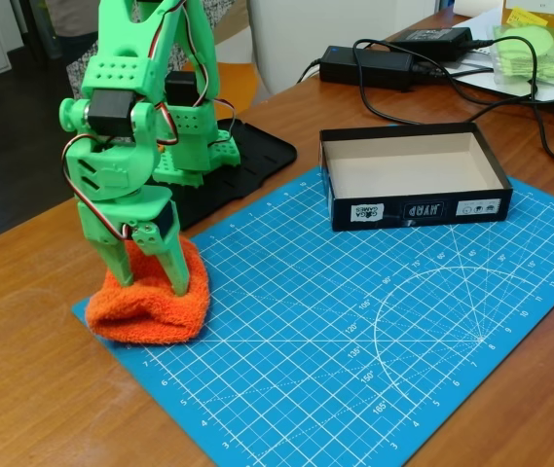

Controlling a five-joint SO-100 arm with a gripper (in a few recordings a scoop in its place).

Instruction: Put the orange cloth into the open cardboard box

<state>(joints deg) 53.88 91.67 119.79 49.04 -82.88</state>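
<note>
In the fixed view the bright green plastic arm [126, 126] stands at the left of the picture, its base seated on a black plastic tray [247, 161] on the brown wooden table [33, 389]. The upper links rise out of the top of the frame, then fold back down, so the wrist section points steeply downward and leans slightly toward the lower right. Red, black and white wires loop along its side.

The green two-finger gripper [150, 277] reaches down into the bright orange fluffy terry cloth [150, 306]. Its two fingers are spread a little apart, one at the left and one at the right, and both tips press into the top of the lumpy heap with a ridge of fabric between them; whether they truly pinch that fabric cannot be told.

The cloth lies in a soft mound on the near left corner of the blue gridded cutting mat [354, 331], partly overhanging the mat's edge.

The shallow rectangular cardboard box with black outer sides and pale tan inside [413, 199] sits at the far edge of the mat, well apart from the cloth, to the right. Behind it black power bricks with cables [366, 66] rest on the table
</note>
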